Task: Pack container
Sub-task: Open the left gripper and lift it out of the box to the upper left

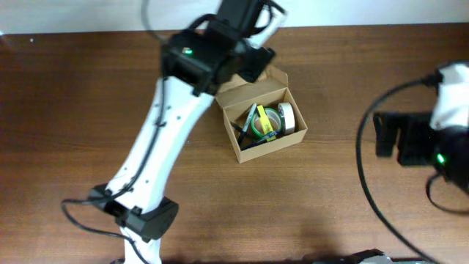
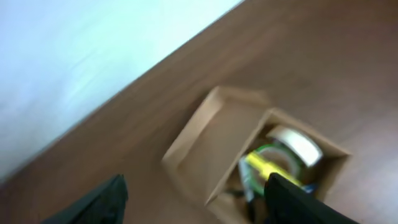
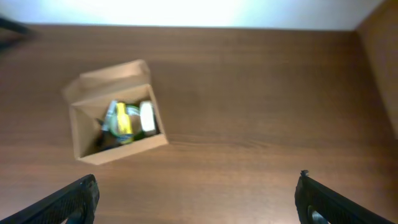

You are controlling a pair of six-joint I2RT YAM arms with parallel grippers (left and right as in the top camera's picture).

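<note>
Brown wood-grain table (image 1: pixel 73 110) under everything, with a pale strip (image 1: pixel 73 15) of wall or floor along its far edge. Near the table's middle, the container (image 1: pixel 272 147): 1 light-brown cardboard box, open, flap lid (image 2: pixel 208 134) folded back on the far-left side. From overhead only: both arms, the white left arm (image 1: pixel 165 132) reaching from the near edge up to the box's far-left corner and covering part of the flap, the right arm (image 1: pixel 447 125) well apart at the right edge, with 1 black cable (image 1: pixel 366 176) looping beside it. From the left wrist, blurred: left gripper (image 2: pixel 196 205) above the wood with box and flap in front of it, 2 dark fingers (image 2: pixel 99 202) spread apart, gripping nothing. From the right wrist: right gripper (image 3: pixel 202 208) well away from the box, 2 fingers (image 3: pixel 68 202) set wide apart, only bare wood between; also a brown upright panel (image 3: pixel 380 56) at the right, shown in no other view. Inside the box, counted from overhead: 2 tape rolls, 1 white tape roll (image 1: pixel 286 117) against the right wall and 1 green tape roll (image 1: pixel 270 125) just beside it, the white one on edge, the green one lying flat; 1 yellow item (image 1: pixel 259 121) across the green roll; some dark slim things at the near-left corner, too small to count.
</note>
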